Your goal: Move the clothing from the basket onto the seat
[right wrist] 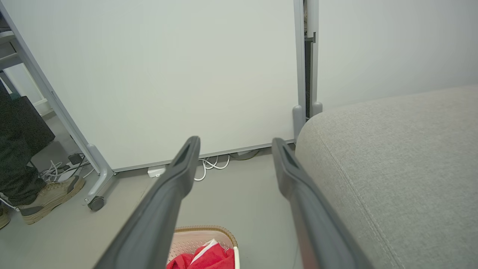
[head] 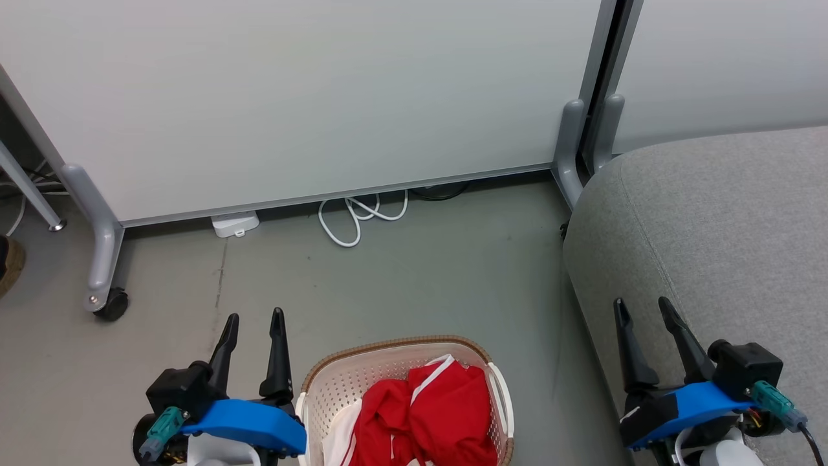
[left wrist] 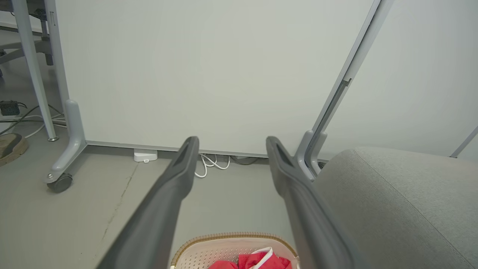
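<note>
**A:** Where was the load at this pt?

**B:** All the clothing lay in the basket: red w/ white stripes, heaped loose and bunched. The basket stood on the floor betw. the two arms. The seat was on the robot's right, near the basket but not touching it. No red on the visible part of it, so I judged no transfer done yet.

**A:** Grippers?

**B:** Left gripper had its fingers spread w/ nothing betw. them, and hung just left of the basket rim. Right gripper was likewise spread and empty, in front of the seat's near edge.

**A:** Handling est.?

**B:** Judged light, soft and limp. It would prob. drape and trail once lifted. Not fragile. The fabric looked smooth, so a shallow pinch might slip.

**A:** Where to grab?

**B:** Prob. the raised fold at the top of the heap, by the white stripe. Go deep, through a thick bunch. A waistband would hold better, but I couldn't pick one out. Risk: the garments looked tangled, so they might come up together or snag on the rim.
</note>
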Robot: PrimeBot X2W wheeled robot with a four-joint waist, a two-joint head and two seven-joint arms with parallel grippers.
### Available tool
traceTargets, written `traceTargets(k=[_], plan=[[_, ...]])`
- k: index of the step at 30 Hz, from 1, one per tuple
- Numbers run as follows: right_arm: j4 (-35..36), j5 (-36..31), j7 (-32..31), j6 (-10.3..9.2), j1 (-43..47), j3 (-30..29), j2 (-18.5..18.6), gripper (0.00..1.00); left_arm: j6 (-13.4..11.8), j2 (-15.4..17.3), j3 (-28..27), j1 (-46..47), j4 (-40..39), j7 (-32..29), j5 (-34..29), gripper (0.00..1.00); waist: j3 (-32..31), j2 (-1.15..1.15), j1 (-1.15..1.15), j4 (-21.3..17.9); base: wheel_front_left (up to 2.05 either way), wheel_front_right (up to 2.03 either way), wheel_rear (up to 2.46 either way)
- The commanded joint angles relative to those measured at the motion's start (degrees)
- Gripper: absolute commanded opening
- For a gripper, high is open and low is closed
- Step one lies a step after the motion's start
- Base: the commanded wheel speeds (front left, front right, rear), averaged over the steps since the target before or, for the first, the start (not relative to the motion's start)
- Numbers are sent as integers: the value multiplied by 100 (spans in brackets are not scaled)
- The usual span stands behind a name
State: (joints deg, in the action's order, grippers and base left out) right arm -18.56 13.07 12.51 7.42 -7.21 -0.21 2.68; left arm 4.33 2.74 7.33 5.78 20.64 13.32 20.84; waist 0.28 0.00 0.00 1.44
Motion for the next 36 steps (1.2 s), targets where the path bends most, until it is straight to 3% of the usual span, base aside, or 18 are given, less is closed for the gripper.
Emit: traceTargets(k=[1,15,36], plan=[[-10,-103,43,11,-104,7,34,100,-32,22,3,89,4,62,-83,100,-1,0,0,2,0,0,0],[-82,-585,174,8,-117,39,35,100,-38,23,23,82,78,198,-465,100,-2,0,0,21,0,0,0],[-103,-501,196,8,-192,61,34,100,-33,22,-1,93,135,196,-423,100,82,0,0,-30,0,0,0]])
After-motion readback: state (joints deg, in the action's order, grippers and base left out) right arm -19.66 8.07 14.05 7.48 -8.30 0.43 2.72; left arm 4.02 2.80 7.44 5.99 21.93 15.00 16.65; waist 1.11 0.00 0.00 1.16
